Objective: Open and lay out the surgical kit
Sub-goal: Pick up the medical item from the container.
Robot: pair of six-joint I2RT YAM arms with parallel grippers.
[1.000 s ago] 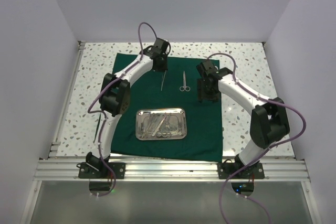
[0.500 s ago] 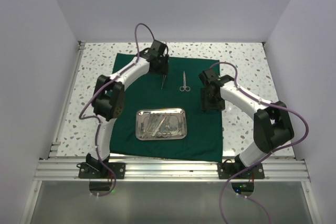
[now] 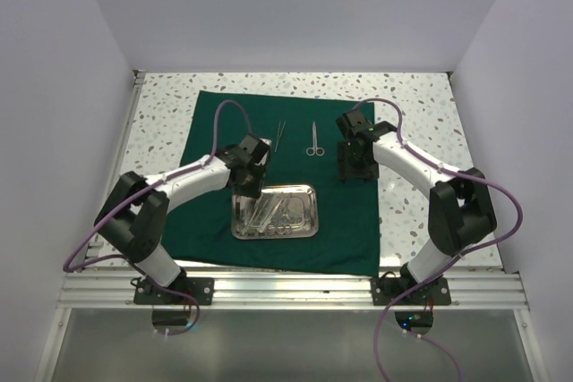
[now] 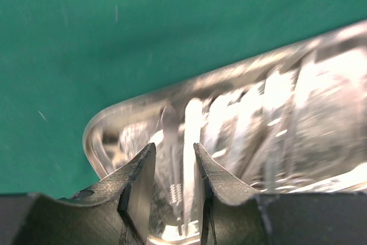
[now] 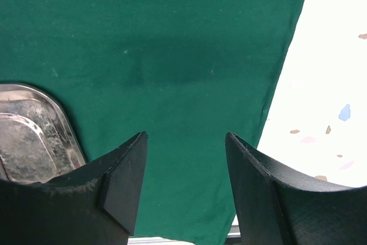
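Nearest the arm bases, the dark green drape (image 3: 210, 230) lies spread flat on the speckled table (image 3: 421, 105), and the steel tray (image 3: 314, 221) sits on it, near its front edge. Inside the tray lies a loose heap of thin silver instruments (image 3: 269, 212), overlapping one another; in the glare their kinds cannot be told apart.

Over the tray's far left corner hangs the left gripper (image 4: 174, 193). Its jaws are parted by only a narrow gap and point down into the tray. One slim instrument (image 4: 192, 142) lies in line with that gap, and whether the fingers touch it cannot be told.

Just beyond the tray's far right corner, the right gripper (image 5: 184, 139) hovers over bare drape with its jaws spread wide and nothing between them.

Farther beyond the tray, two pieces lie apart on the cloth: a thin pair of tweezers (image 3: 280, 134) to the left and ring-handled scissors (image 3: 313, 141) to the right.

Half a second ago the left gripper was at those tweezers, beyond the tray; it has since swung back toward the bases to the tray's corner, leaving the tweezers lying free. The right gripper has hardly shifted, and the tray and scissors lie as before.
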